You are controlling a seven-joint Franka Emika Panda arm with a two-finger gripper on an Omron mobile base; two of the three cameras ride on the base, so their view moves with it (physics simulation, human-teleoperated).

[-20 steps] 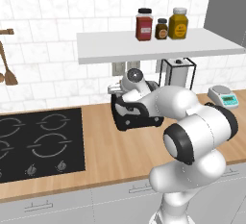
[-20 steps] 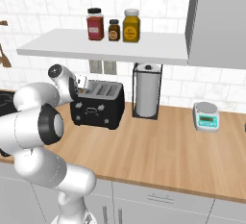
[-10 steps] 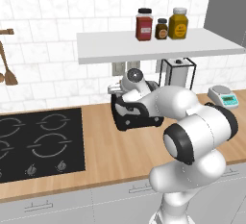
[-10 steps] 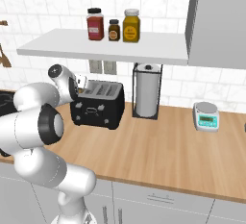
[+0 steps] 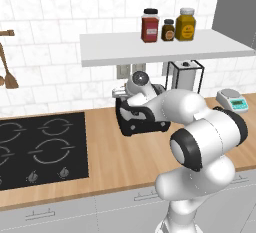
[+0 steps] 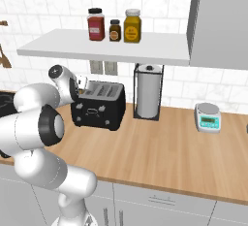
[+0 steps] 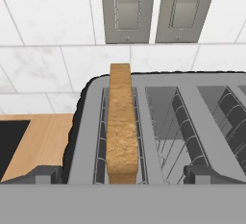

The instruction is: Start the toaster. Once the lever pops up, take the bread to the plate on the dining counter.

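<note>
The black toaster stands on the wall counter against the tiled wall. From above, its metal top shows several slots. The bread stands upright in the leftmost slot, its tan crust sticking up above the rim. My gripper hovers open just above the toaster's near edge, one finger on each side of the bread but not gripping it. From the base, the hand hangs over the toaster's top. The plate and the dining counter are out of view.
A black hob lies left of the toaster. A wire-framed paper towel holder and a small scale stand to its right. A white shelf with three jars hangs low over the toaster. Two wall outlets sit behind it.
</note>
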